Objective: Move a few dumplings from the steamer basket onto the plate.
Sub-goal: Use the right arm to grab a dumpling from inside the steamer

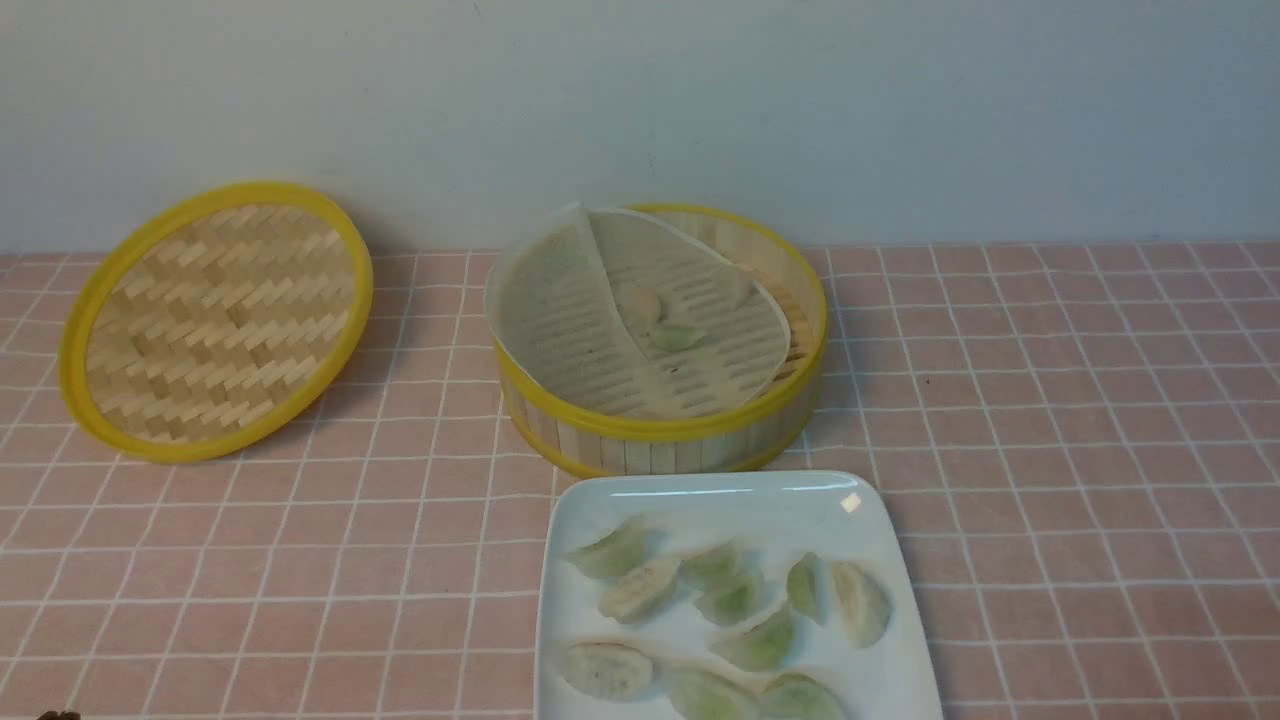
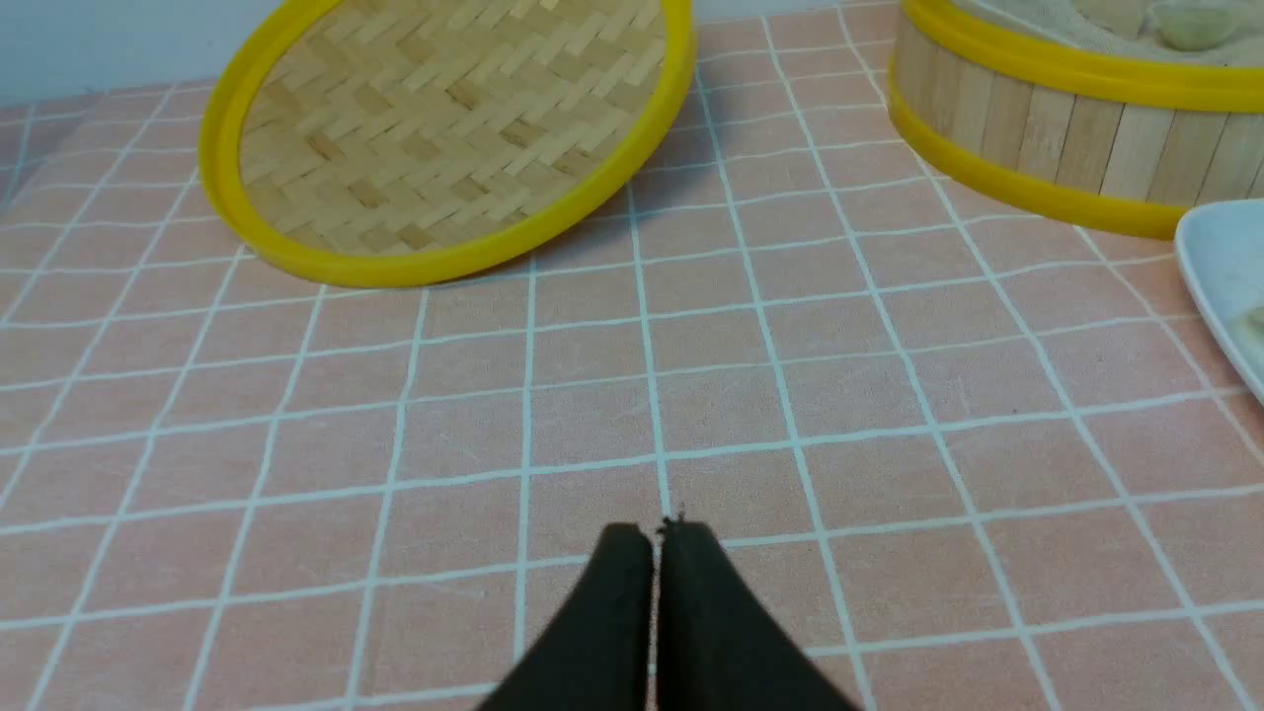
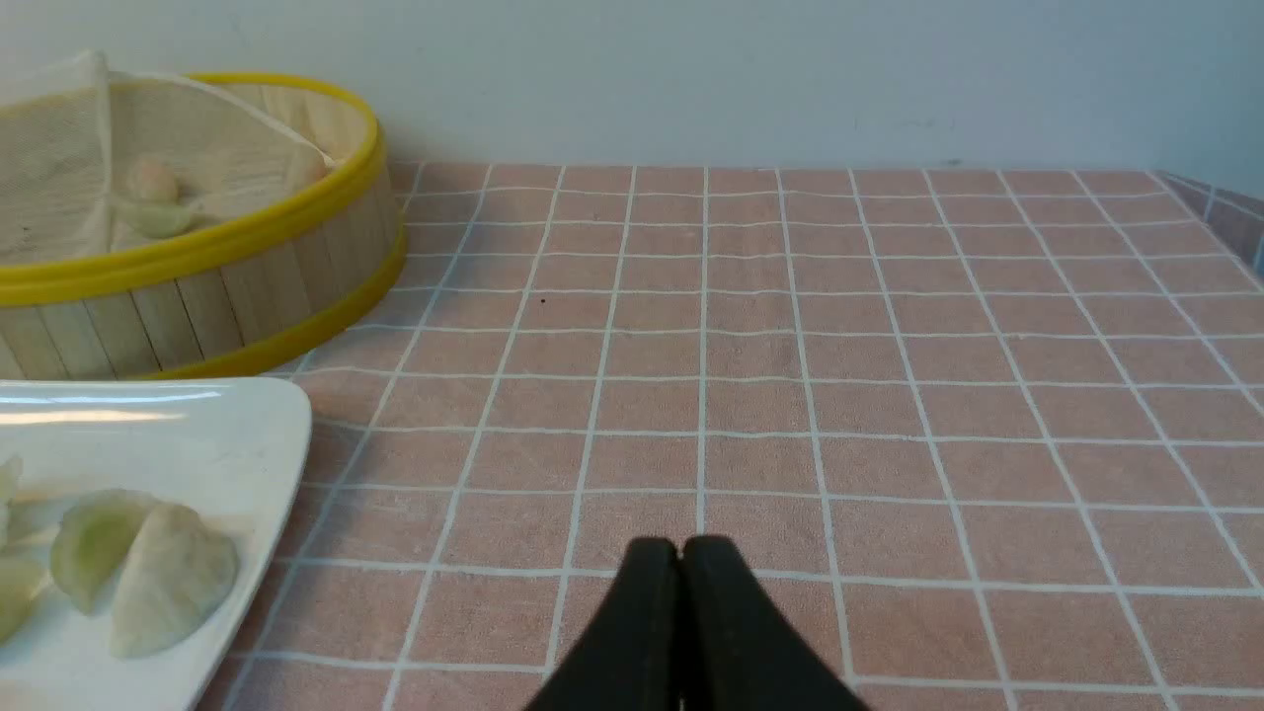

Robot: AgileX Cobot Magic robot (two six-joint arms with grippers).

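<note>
The steamer basket (image 1: 660, 430) stands at the back centre, its pale liner sheet (image 1: 560, 300) folded up on the left side. Three dumplings remain in it, two cream-pink ones (image 1: 641, 302) and a green one (image 1: 677, 336). The white square plate (image 1: 700, 500) lies in front of it with several green and cream dumplings (image 1: 640, 588) on it. My left gripper (image 2: 656, 533) is shut and empty, over bare cloth left of the plate (image 2: 1224, 267). My right gripper (image 3: 680, 546) is shut and empty, over bare cloth right of the plate (image 3: 237, 434). Only the tip of my left gripper shows in the front view.
The flat woven yellow-rimmed lid (image 1: 215, 320) leans tilted against the wall at the back left. A pink checked cloth (image 1: 1080, 420) covers the table. The pale wall runs close behind the basket. The table's right edge shows in the right wrist view (image 3: 1229, 212).
</note>
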